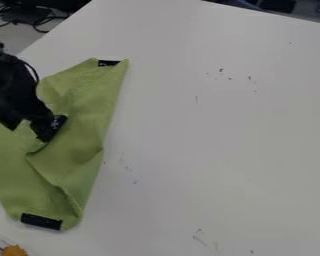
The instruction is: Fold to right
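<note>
Our black two-finger gripper (50, 128) is at the middle of the creased green cloth (79, 135); whether it is apart, together or clamped, we cannot tell. The cloth lies on the white table (216, 125). We judge we are at the grasping step; next we need a firm hold, then a low carry rightward. We count one gripper, one cloth, two black strips (41, 221) at the cloth's near and far ends, one table.
</note>
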Robot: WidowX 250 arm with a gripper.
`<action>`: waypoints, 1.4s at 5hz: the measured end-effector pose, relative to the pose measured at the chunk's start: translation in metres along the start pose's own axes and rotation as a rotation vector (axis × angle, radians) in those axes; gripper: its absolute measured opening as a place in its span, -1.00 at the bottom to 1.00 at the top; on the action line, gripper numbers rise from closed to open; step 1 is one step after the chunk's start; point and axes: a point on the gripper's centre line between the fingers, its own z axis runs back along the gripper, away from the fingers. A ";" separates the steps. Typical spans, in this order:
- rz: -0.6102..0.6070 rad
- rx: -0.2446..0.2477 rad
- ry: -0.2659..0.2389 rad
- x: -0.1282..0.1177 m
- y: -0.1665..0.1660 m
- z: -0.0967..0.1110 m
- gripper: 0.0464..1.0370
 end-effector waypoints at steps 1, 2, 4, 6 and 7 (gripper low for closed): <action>0.003 -0.001 0.039 0.005 -0.022 -0.023 0.92; -0.004 0.022 0.038 0.024 -0.026 -0.031 0.92; 0.017 0.022 0.041 0.038 -0.023 -0.028 0.91; 0.067 0.032 0.049 0.031 -0.008 -0.023 0.14; 0.072 0.019 0.066 0.028 -0.007 -0.030 -0.41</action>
